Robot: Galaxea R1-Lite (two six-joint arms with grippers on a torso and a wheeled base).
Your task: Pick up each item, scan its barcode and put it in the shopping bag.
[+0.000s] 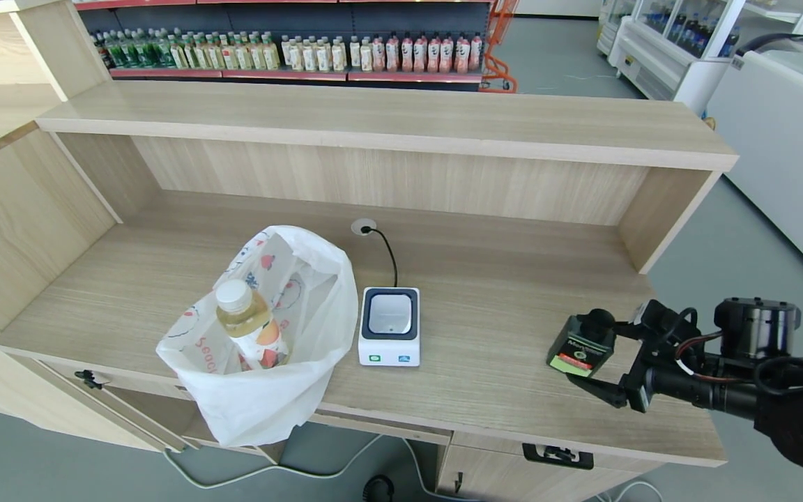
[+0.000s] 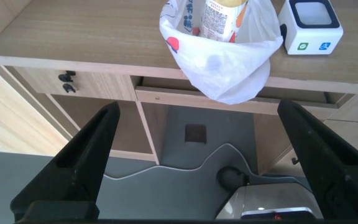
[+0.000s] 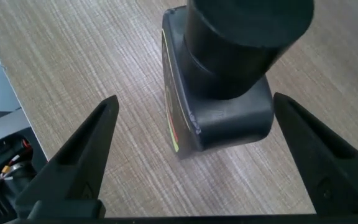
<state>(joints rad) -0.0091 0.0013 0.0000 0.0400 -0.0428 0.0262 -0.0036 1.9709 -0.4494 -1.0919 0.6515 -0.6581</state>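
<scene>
A black square bottle (image 1: 581,343) with a round black cap and a green and red label stands upright near the counter's right front. My right gripper (image 1: 593,355) is open, one finger on each side of the black bottle (image 3: 222,81), not clamping it. The white shopping bag (image 1: 262,390) sits at the left front edge, holding a tea bottle (image 1: 251,324) with a white cap. The white barcode scanner (image 1: 389,326) stands just right of the bag. My left gripper (image 2: 197,107) is open and empty, below the counter's front edge, in front of the bag (image 2: 229,68).
The wooden counter (image 1: 499,307) has a tall back wall and side walls. A black cable (image 1: 389,254) runs from the scanner to a hole at the back. Bare wood lies between the scanner and the black bottle. Drawers with a black handle (image 2: 67,81) sit under the front edge.
</scene>
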